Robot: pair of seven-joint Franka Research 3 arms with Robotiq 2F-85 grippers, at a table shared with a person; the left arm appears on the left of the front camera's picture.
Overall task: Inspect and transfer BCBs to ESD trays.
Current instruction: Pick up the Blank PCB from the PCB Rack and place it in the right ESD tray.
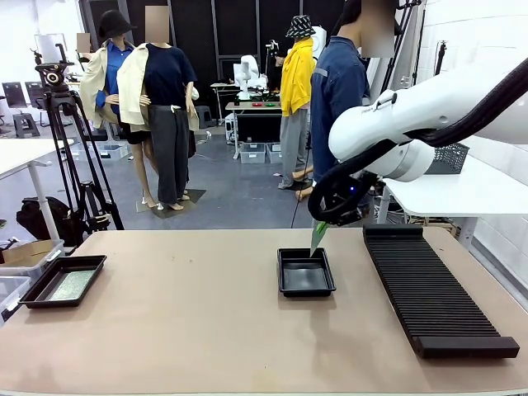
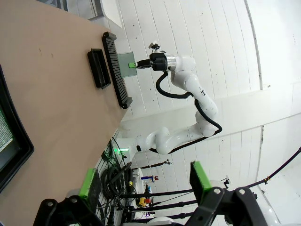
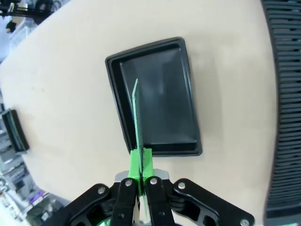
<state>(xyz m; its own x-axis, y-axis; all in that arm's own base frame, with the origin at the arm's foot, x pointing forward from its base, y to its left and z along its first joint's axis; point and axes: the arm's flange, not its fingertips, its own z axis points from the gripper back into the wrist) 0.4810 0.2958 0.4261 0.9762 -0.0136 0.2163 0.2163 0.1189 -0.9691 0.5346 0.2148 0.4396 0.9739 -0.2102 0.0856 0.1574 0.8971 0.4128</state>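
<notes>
My right gripper [image 1: 332, 216] is shut on a green BCB [image 1: 318, 237], which hangs edge-down just above the far end of the middle ESD tray [image 1: 305, 276]. The right wrist view has this BCB [image 3: 137, 115] edge-on between the shut fingers of my right gripper [image 3: 140, 162], over the bare black tray [image 3: 164, 99]. A second ESD tray [image 1: 37, 290] at the table's left holds another BCB [image 1: 71, 285]. My left gripper [image 2: 146, 181] stands open with nothing between its pads, raised off to the side. From there the held BCB [image 2: 124, 64] shows far off.
A long black ribbed rack [image 1: 433, 289] lies along the table's right side, close beside the middle tray. A mannequin [image 1: 338, 91] stands at the far side behind my right arm. Bins [image 1: 21, 264] sit off the left edge. A camera tripod [image 1: 62, 124] stands back left.
</notes>
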